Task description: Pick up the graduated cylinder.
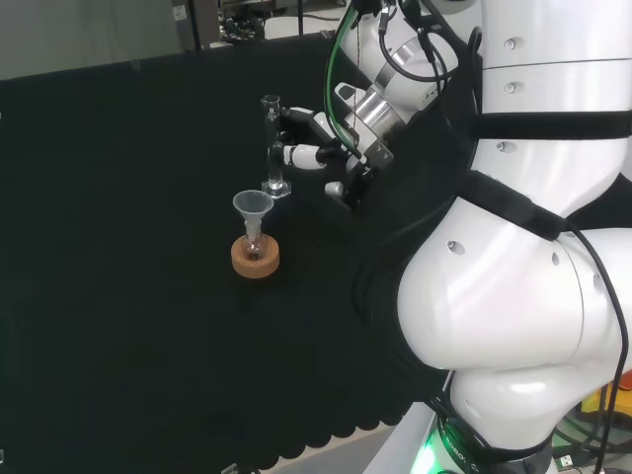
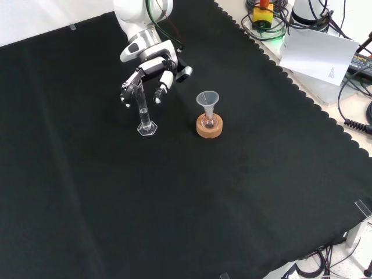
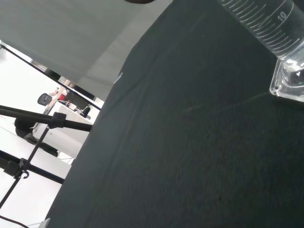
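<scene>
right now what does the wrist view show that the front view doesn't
Wrist view alone: the printed scale lines on the cylinder, its clear foot on the cloth, and a room with black stands beyond the cloth's edge. Front view alone: the robot hand at the cylinder's upper part, and a funnel in a small flask on a cork ring, to the right. Both show the cylinder's foot resting on the cloth.

In the front view, the funnel (image 2: pixel 207 100) sitting in a small flask on a cork ring (image 2: pixel 209 128) is standing near the graduated cylinder (image 2: pixel 143 110), to its right, narrowing that side. Bare black table (image 2: pixel 174 197) is lying open to the left and front.
</scene>
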